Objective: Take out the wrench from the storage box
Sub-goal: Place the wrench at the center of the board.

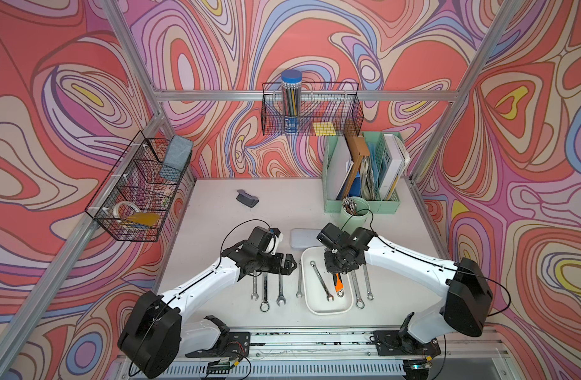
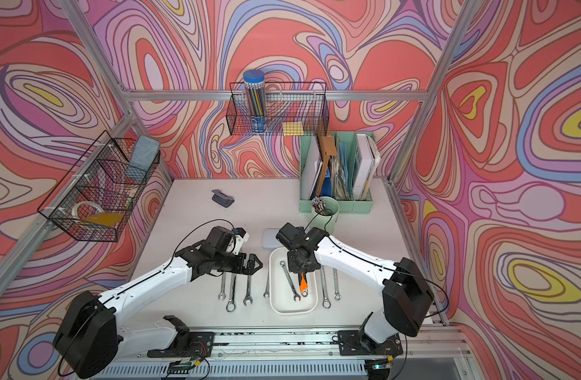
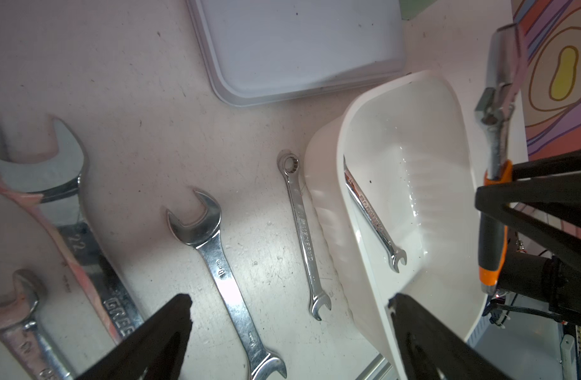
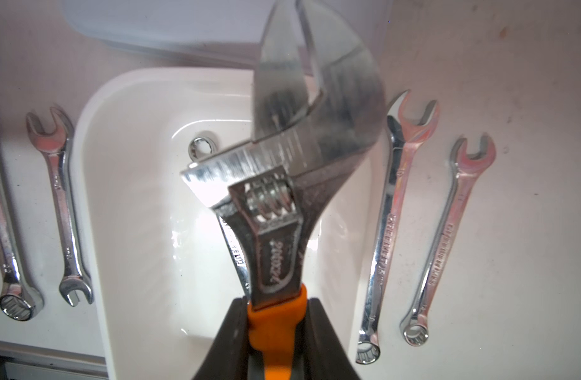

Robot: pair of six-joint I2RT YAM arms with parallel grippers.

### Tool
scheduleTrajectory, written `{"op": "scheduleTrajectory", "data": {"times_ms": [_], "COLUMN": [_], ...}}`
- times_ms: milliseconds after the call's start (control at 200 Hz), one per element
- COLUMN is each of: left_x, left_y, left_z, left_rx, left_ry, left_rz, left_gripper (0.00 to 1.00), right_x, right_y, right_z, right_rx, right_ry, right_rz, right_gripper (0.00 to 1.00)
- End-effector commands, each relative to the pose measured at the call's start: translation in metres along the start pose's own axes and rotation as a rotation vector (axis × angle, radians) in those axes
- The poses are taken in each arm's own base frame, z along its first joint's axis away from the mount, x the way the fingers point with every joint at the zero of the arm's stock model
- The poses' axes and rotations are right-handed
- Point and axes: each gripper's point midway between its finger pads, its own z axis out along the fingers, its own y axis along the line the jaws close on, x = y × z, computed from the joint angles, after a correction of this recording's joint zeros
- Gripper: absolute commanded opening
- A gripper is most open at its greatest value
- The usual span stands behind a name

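Observation:
The storage box (image 1: 328, 311) (image 2: 292, 311) is a shallow white tray on the table between the arms. My right gripper (image 1: 334, 270) (image 2: 300, 268) (image 4: 276, 306) is shut on the orange handle of an adjustable wrench (image 1: 338, 285) (image 2: 303, 285) (image 4: 276, 214) (image 3: 493, 230). It holds the wrench over the box (image 4: 85, 131) with the steel head raised off the floor. A slim combination wrench (image 1: 321, 281) (image 2: 290, 281) (image 3: 371, 214) lies slantwise inside the box (image 3: 345, 138). My left gripper (image 1: 290, 265) (image 2: 254, 263) (image 3: 289, 302) hangs open just left of the box, empty.
Several loose wrenches (image 1: 265, 292) lie on the table left of the box, and two more wrenches (image 1: 356, 286) lie to its right. A flat grey-blue case (image 1: 302, 237) sits just behind the box. A mint cup (image 1: 355, 210) and a file holder (image 1: 361, 171) stand at the back right.

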Motion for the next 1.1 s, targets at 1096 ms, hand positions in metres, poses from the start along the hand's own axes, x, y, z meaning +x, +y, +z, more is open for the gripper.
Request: {"op": "scheduleTrajectory", "data": {"times_ms": [1096], "left_x": [-0.004], "left_y": [0.001], "left_z": [0.006], "left_rx": [-0.007], "left_ry": [0.023], "left_rz": [0.023], "left_gripper": [0.99], "right_x": [-0.011], "right_y": [-0.175], "right_z": [0.065], "right_rx": [0.230], "right_ry": [0.308], "right_rz": [0.061], "right_gripper": [0.06]}}
